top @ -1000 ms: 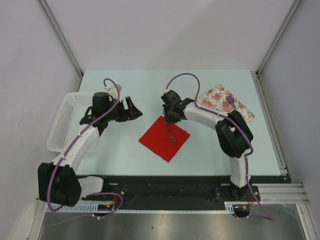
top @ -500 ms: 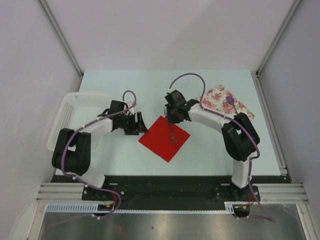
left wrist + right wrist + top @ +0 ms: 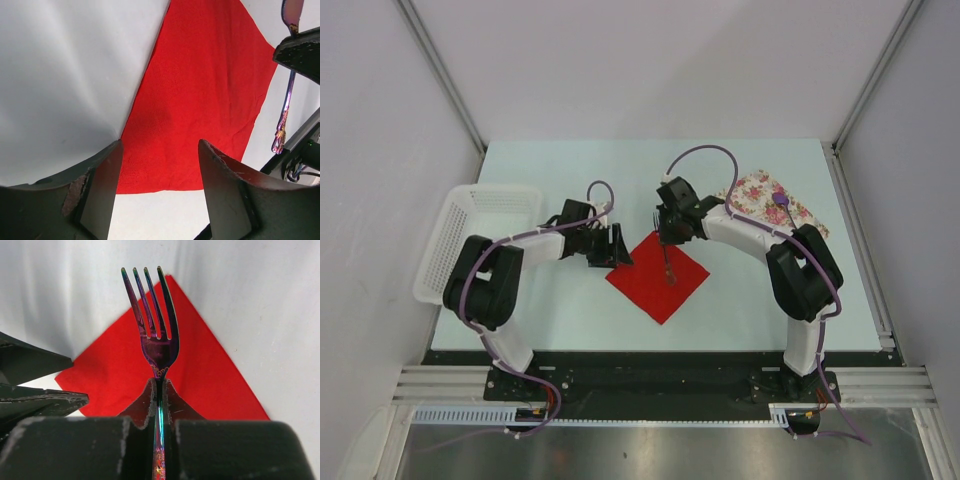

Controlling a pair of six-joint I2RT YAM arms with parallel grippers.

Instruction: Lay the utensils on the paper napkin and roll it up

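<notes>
nothing is on the napkin [image 3: 658,278] yet: it lies flat and unrolled mid-table [image 3: 550,300], the fork [image 3: 160,352] is up in my right gripper [image 3: 159,386] above it, and what looks like the spoon [image 3: 780,200] sits well apart on the flowered cloth [image 3: 750,188], so laying both down and rolling are all left. right jaws are clamped tight on the fork's handle, tines out over the red paper. my left gripper [image 3: 160,147] hangs low at the napkin's left corner, jaws apart, holding nothing, and i can't tell if it touches the paper.
</notes>
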